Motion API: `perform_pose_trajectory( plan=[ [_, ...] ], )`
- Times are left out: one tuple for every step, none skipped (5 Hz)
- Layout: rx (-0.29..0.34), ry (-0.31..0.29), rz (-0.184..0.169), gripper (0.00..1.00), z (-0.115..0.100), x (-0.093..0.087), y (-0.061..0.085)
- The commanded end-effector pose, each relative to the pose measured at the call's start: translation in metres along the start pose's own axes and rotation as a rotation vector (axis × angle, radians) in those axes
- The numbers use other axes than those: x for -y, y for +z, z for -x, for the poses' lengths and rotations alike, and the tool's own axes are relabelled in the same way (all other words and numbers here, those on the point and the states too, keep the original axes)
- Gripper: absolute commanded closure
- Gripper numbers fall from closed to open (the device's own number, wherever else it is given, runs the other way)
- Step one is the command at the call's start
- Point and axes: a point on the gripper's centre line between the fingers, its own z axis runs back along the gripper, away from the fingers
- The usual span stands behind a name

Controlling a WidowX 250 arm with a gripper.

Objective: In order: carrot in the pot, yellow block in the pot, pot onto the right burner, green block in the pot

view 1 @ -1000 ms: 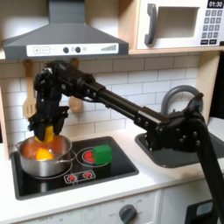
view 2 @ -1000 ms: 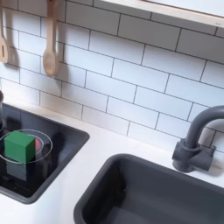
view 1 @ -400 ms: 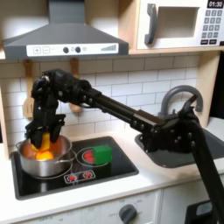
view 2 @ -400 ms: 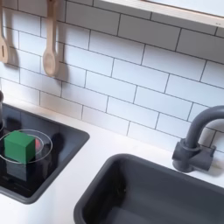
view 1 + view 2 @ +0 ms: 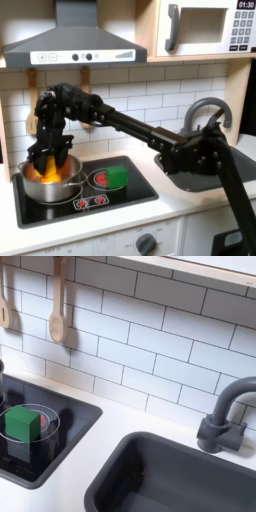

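Black-linked arm [image 5: 150, 128] of the WidowX, the largest item, spans the first exterior view from its base by the sink [image 5: 195, 170] to the pot, elbow raised against the white tile wall, forearm dropping steeply so the wrist points nearly straight down. Next in size, the black cooktop [image 5: 130, 195] carries two burners. The pot [image 5: 50, 180], shiny steel, sits on the burner at the first exterior view's left. The gripper [image 5: 47, 162] is lowered into the pot's mouth; its jaws are lost against an orange-yellow blur, so whether they hold anything cannot be told. That blur [image 5: 45, 172] inside the pot is taken to be the carrot, perhaps with the yellow block, but the two cannot be separated at this resolution. The green block [image 5: 118, 175] stands on the burner at the first exterior view's right, well apart from the pot; the second exterior view shows it as a bright cube [image 5: 22, 423] within the burner ring, with wooden utensils [image 5: 57, 301] hanging on the wall and a dark faucet [image 5: 222, 416] beside the sink.

Progress, as judged: the task sits within its first two placements, with at least one orange or yellow item in the pot. Sliding the pot to the other burner is not yet done, and the green block, occupying that burner, awaits its turn.
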Motion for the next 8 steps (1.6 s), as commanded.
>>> perform_pose_trajectory(
  plan=[
    [-0.006, -0.011, 0.008, 0.0, 0.002, 0.004, 0.001],
    [0.004, -0.012, 0.014, 0.0, -0.001, 0.003, 0.005],
    [0.002, -0.019, 0.026, 0.0, 0.0, 0.008, 0.005],
    [0.003, -0.03, 0.042, 0.0, 0.001, 0.013, 0.007],
    [0.021, -0.034, 0.058, 0.0, 0.002, 0.016, 0.015],
    [0.071, -0.047, 0.067, 0.0, 0.001, 0.02, 0.036],
    [0.059, -0.1, 0.086, 0.0, 0.005, 0.037, 0.034],
    [0.03, -0.133, 0.094, 0.0, 0.013, 0.042, 0.027]
  ],
)
